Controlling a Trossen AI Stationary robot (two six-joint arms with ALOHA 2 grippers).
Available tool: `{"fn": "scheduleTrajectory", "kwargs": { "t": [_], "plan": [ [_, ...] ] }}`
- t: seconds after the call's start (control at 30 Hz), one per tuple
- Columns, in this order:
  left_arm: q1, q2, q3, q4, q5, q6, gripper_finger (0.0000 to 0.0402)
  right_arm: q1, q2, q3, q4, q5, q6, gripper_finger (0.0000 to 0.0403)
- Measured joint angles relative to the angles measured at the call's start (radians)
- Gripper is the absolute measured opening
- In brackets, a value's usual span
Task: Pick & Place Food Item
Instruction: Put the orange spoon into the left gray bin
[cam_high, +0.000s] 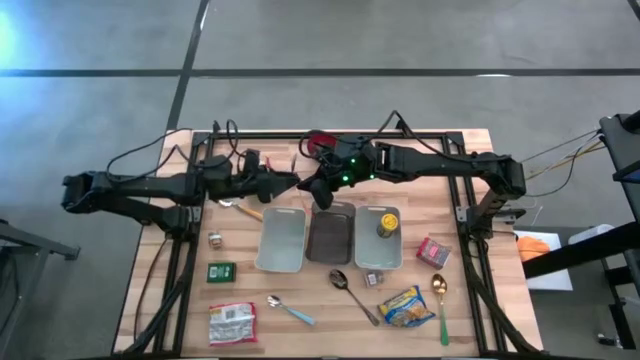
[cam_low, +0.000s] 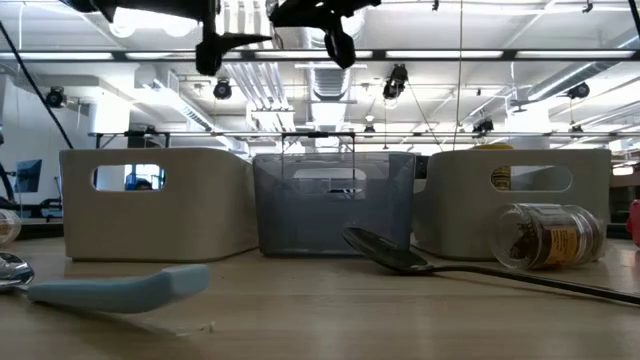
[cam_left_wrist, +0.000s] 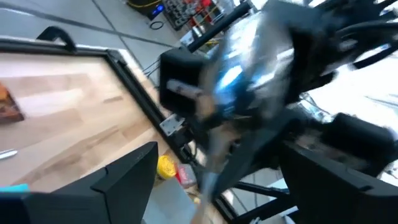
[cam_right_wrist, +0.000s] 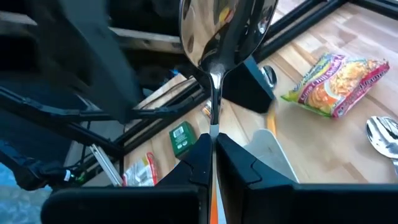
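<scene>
Above the back of the table my two grippers meet tip to tip. My right gripper (cam_high: 322, 190) (cam_right_wrist: 213, 146) is shut on the thin handle of a shiny metal spoon (cam_right_wrist: 217, 31), whose bowl stands out beyond the fingers. My left gripper (cam_high: 285, 183) (cam_left_wrist: 217, 186) faces it with its fingers (cam_left_wrist: 124, 180) spread wide and open on either side of the blurred spoon bowl (cam_left_wrist: 242, 68). Food lies on the wood in front: a yellow noodle packet (cam_high: 405, 305) (cam_right_wrist: 336, 78), a pale packet (cam_high: 232, 323), a red pack (cam_high: 433, 251) and a green box (cam_high: 221, 270).
Three bins stand side by side mid-table: a pale one (cam_high: 282, 240), a dark one (cam_high: 331, 232), and a pale one (cam_high: 378, 250) with a jar (cam_high: 388, 225) in it. Loose spoons (cam_high: 352, 292) (cam_high: 290, 312) (cam_high: 440, 300) and a small jar (cam_low: 545, 235) lie in front.
</scene>
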Motion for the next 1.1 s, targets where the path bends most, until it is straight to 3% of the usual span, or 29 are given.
{"fn": "scheduleTrajectory", "kwargs": {
  "t": [0.23, 0.67, 1.0, 1.1],
  "plan": [
    [0.000, 0.062, 0.000, 0.058, 0.005, -0.007, 0.0257, -0.001, -0.002, -0.001, -0.012, 0.001, 0.000, 0.0008],
    [0.001, 0.054, 0.000, 0.046, 0.055, -0.004, 0.0016, 0.003, -0.003, -0.001, -0.013, -0.013, -0.006, 0.0008],
    [0.001, 0.052, -0.001, 0.046, 0.098, -0.008, 0.0003, 0.010, -0.004, -0.001, -0.014, -0.052, -0.036, 0.0010],
    [0.001, 0.046, -0.001, 0.032, 0.112, -0.031, 0.0002, 0.020, -0.004, -0.001, -0.026, -0.052, -0.077, 0.0034]
  ]
}}
